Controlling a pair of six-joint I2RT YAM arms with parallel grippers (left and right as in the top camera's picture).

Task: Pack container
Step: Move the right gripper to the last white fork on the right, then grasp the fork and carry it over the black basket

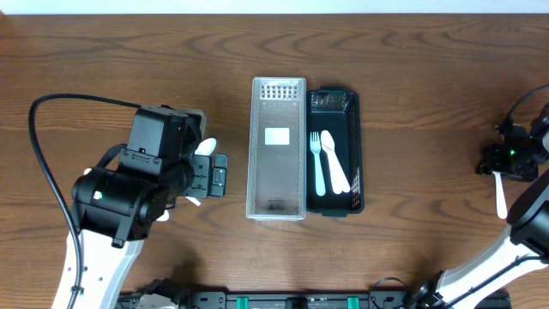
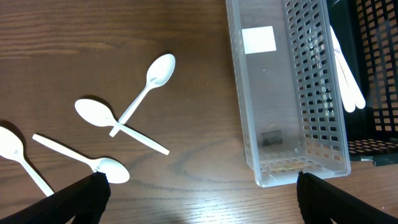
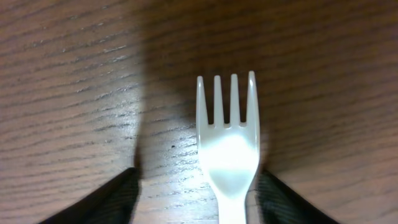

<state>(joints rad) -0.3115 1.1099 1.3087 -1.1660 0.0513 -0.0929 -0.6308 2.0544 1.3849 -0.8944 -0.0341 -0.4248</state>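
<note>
A clear plastic container (image 1: pixel 276 148) stands mid-table, empty, beside a black mesh basket (image 1: pixel 356 154) that holds a white fork (image 1: pixel 316 159) and a white spoon (image 1: pixel 336 163). My left gripper (image 2: pixel 199 202) is open wide and empty, high over the wood between several loose white spoons (image 2: pixel 149 84) and the clear container's near end (image 2: pixel 292 162). In the overhead view it (image 1: pixel 213 172) is left of the container. My right gripper (image 3: pixel 205 199) is open, at the far right (image 1: pixel 504 160). Its fingers straddle a white fork (image 3: pixel 227 149) lying on the table, the right finger close to it.
The black basket (image 2: pixel 379 74) shows at the right edge of the left wrist view. The fork's handle (image 1: pixel 500 196) sticks out below the right gripper. The left arm's body (image 1: pixel 129 193) covers part of the spoon pile.
</note>
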